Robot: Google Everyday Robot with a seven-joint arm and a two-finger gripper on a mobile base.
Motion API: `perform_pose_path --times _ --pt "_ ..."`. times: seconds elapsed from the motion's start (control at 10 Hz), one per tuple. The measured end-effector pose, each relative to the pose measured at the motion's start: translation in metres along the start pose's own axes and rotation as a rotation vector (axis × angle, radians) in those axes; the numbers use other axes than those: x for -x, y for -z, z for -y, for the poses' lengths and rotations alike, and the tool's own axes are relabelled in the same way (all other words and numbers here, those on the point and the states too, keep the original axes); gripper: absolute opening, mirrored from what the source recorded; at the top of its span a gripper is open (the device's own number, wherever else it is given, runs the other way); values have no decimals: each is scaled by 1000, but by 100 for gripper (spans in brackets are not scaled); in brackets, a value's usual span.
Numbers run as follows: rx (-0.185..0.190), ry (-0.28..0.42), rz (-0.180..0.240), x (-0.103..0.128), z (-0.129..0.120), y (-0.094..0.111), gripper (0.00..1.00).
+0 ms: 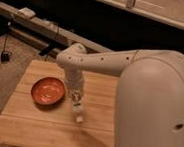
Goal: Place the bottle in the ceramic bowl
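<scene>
Desk: a wooden desk (pixel 38 127) of pale slats is seen from above and in front; its right edge is hidden behind the robot's white body (pixel 152 105).
Arm: a white arm (pixel 102 61) is stretched from the body leftward over the far edge of the desk, then bent downward at the wrist.
Gripper: the gripper (pixel 75 97) is pointed down over the middle of the desk, about halfway between the far edge and the near edge, just right of the bowl.
Grip: the gripper is clamped on the upper end of the bottle.
Bottle: the bottle (pixel 77 110), small, slim and white, is held below the gripper and tilted, with its lower end angled toward the near edge and slightly rightward.
Bottle contact: whether the lower tip is touching the desk surface cannot be told.
Bottle and bowl: the bottle is outside the bowl, just beside its right rim, and is not seen touching it.
Bowl: the ceramic bowl (pixel 47 90), shallow, round and orange-red with a glossy lighter inside, is set upright on the left half of the desk, near the left edge and closer to the far-left corner than to the near-left corner.
Bowl contents: nothing is seen inside it.
</scene>
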Motion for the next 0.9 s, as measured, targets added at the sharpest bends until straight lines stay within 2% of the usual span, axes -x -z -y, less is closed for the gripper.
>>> perform_pose_path --times 0.5,0.7,0.8,0.9 --pt "-31 202 -1 81 -57 21 0" --pt "-38 282 -15 103 -80 20 0" --pt "-38 300 -20 108 -85 18 0" --pt "-37 343 -40 114 -97 8 5"
